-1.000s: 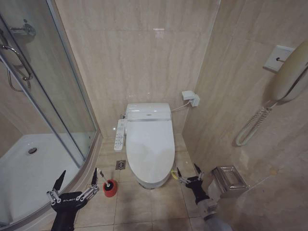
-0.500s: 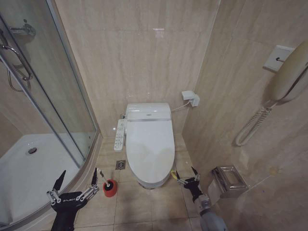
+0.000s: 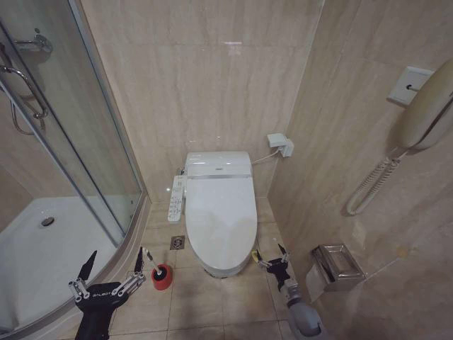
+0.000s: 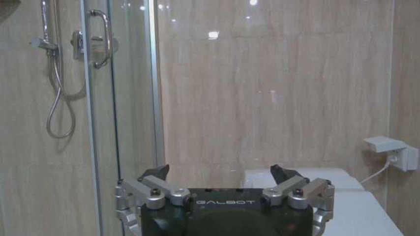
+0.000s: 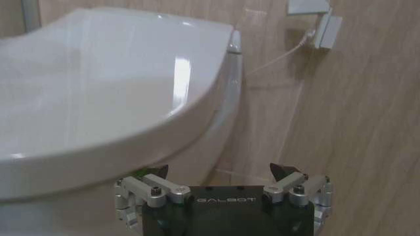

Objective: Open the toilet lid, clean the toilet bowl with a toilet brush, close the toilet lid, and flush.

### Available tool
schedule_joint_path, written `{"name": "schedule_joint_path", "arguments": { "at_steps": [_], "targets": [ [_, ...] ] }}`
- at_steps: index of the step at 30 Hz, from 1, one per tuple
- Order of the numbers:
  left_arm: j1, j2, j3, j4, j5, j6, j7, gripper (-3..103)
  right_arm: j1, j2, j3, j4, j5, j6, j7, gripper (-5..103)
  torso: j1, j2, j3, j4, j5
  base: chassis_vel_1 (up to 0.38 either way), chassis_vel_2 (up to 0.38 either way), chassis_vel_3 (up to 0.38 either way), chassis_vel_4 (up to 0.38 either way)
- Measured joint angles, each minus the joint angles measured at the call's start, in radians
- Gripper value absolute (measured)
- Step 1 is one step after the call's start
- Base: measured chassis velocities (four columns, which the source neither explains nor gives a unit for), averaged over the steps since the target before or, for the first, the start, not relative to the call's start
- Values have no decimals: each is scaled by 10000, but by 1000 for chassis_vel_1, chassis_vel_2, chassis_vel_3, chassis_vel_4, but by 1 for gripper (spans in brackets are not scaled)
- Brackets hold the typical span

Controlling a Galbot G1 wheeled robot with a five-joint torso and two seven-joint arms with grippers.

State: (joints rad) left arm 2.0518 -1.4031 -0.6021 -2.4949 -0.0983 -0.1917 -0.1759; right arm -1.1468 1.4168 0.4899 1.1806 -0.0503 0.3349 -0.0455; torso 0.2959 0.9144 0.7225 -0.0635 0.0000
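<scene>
toilet lid (image 3: 220,216) down. right gripper (image 3: 267,258) at its 4 o'clock, fingers spread, empty. left gripper (image 3: 113,273) spread, empty, up above lid height.

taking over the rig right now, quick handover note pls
Left pincer: open, holding nothing, up in the air, above lid height.
Right pincer: open, holding nothing, well above the floor at the front right of the bowl, just under the lid edge.
Lid is down and shut. The brush stands in its red cup on the floor, left of the toilet.
Done: nothing visible yet.
Left: open the lid, scrub the bowl, close the lid, flush.
</scene>
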Motion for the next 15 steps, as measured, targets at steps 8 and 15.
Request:
{"name": "schedule_joint_path", "arguments": {
  "at_steps": [8,15],
  "targets": [
    [0,0,0,0,0,0,0,100,269,-145,145,-682,-127,199,31,100,0,0,0,0,0,0,0,0,0],
    [0,0,0,0,0,0,0,100,-54,-264,134,-563,-125,302,-124,100,0,0,-1,-2,0,0,0,0,0]
  ]
}}
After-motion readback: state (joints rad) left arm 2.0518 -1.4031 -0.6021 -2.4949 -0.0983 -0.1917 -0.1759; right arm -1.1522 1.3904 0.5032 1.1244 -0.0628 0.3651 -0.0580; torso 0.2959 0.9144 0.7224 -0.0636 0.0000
